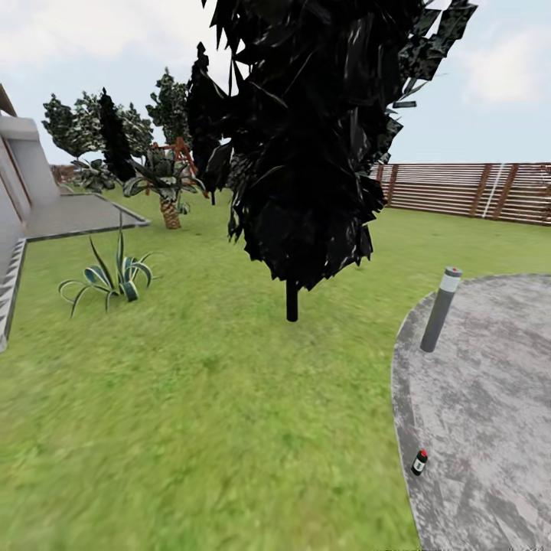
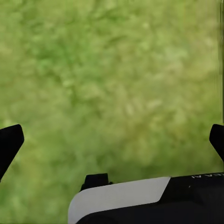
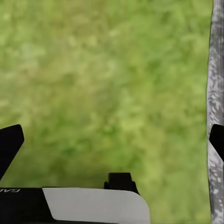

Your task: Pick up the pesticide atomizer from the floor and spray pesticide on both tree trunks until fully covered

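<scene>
Both grippers empty over the lawn, one atomizer waiting on the patio edge.

The left gripper (image 2: pixel 112 140) and the right gripper (image 3: pixel 112 140) hang with fingers spread wide apart, holding nothing, above the grass (image 1: pixel 191 413). The single pesticide atomizer (image 1: pixel 418 462) stands upright at the near right, on the stone patio (image 1: pixel 490 398) just beside its border with the grass. I judge it light, stiff and a little slippery; best to clasp the slim body below the head. I count one grey post (image 1: pixel 441 309), three dark narrow trees (image 1: pixel 306 153) and one short palm (image 1: pixel 168 184).
</scene>
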Motion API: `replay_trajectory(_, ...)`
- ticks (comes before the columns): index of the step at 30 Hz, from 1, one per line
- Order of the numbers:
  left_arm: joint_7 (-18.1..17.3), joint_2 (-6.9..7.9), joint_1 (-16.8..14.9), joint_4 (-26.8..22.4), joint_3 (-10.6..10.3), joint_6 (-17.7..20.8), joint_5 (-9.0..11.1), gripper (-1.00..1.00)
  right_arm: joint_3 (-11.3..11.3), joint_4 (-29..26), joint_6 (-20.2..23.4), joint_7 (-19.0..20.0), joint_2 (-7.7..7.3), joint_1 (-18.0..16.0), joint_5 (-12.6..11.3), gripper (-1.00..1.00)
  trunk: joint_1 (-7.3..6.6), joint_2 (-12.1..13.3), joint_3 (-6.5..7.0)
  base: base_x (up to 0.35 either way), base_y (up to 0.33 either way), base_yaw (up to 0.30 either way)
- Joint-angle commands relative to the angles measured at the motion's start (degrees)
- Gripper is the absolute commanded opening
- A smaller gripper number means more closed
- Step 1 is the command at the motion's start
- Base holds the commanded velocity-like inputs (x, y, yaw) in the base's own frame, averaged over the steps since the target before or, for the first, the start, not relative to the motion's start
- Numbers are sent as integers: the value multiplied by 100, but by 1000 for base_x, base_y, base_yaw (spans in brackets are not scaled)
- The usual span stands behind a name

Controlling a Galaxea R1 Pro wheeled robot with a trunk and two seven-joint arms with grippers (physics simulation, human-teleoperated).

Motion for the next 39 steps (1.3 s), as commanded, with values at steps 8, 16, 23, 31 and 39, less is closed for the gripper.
replay_trajectory(8,7,-21,3,-17,-22,-7,-27,100,0,6,-19,-4,5,-2,-2,100,1,-2,-4,45,5,-300)
replay_trajectory(16,22,-35,3,-37,-36,-9,-6,100,0,6,-19,-4,5,-2,-2,100,1,-2,-4,3,0,-300)
replay_trajectory(23,24,-37,3,-48,-39,-10,-1,100,0,6,-19,-4,1,-4,-2,100,23,-43,-22,0,0,-300)
replay_trajectory(31,24,-37,3,-57,-39,-7,0,100,0,6,-19,-4,1,-4,-2,100,199,-363,-166,0,0,-300)
replay_trajectory(39,25,-37,3,-68,-39,-7,0,100,0,6,-19,-4,3,-4,-2,100,375,-684,-310,0,0,-300)
